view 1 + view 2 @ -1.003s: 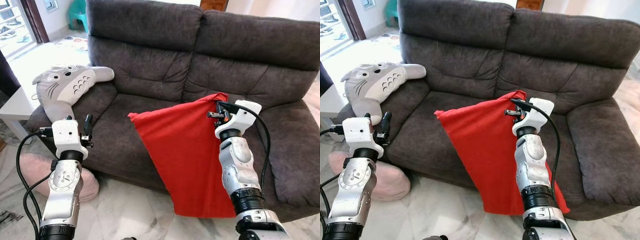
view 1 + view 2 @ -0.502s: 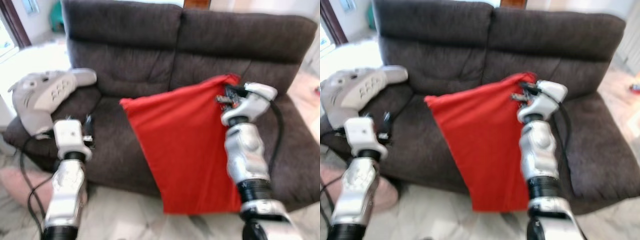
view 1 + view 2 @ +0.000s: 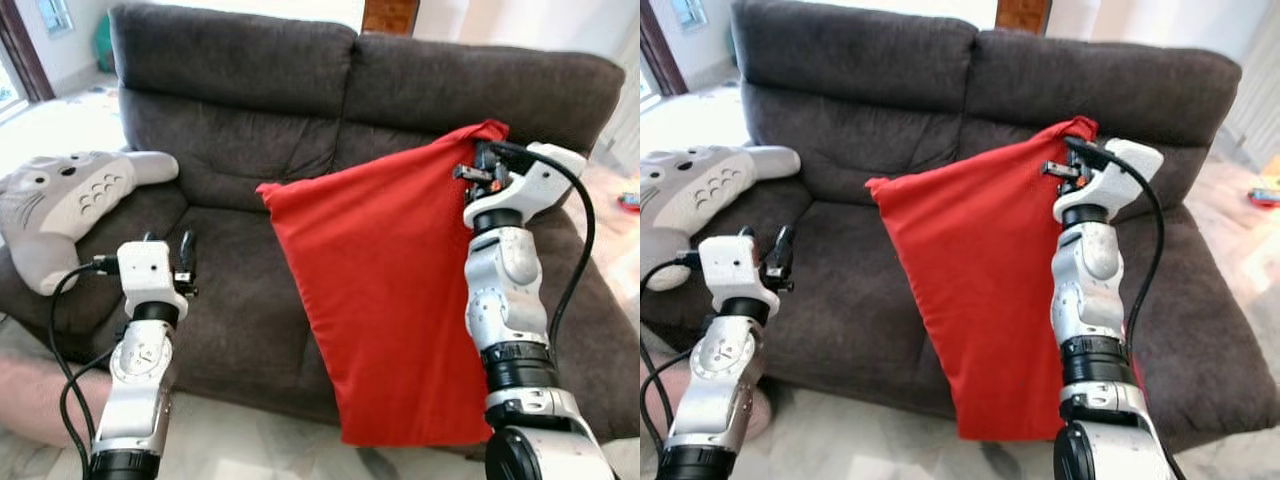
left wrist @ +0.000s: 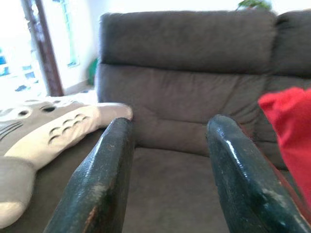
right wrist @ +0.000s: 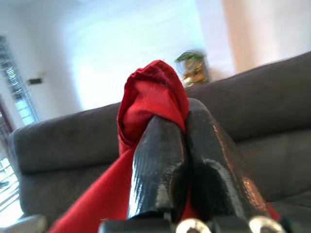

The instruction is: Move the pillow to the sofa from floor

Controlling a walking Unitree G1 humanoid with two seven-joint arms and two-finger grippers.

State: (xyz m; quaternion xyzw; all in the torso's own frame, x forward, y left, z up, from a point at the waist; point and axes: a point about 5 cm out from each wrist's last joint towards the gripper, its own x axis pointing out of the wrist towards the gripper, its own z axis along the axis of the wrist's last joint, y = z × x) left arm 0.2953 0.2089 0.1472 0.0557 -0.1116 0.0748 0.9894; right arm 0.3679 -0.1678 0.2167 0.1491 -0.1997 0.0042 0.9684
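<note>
A red pillow (image 3: 390, 300) hangs limp in front of the dark grey sofa (image 3: 240, 90), held up by one top corner. My right gripper (image 3: 478, 165) is shut on that corner (image 5: 154, 92), at the height of the sofa's backrest, and the cloth bunches above the fingers (image 5: 160, 160). The pillow's lower edge hangs past the front of the seat (image 3: 240, 290). My left gripper (image 3: 170, 250) is open with nothing in it, held low over the left end of the seat, its fingers (image 4: 104, 179) pointing at the backrest.
A grey and white plush toy (image 3: 70, 205) lies on the sofa's left armrest. A pink cushion (image 3: 30, 390) sits on the pale tiled floor (image 3: 260, 450) at the lower left. A doorway and window are behind the sofa at the left.
My right gripper has lifted the red pillow higher, from seat height up to the backrest. The camera has shifted to the right. The left gripper stays open and low.
</note>
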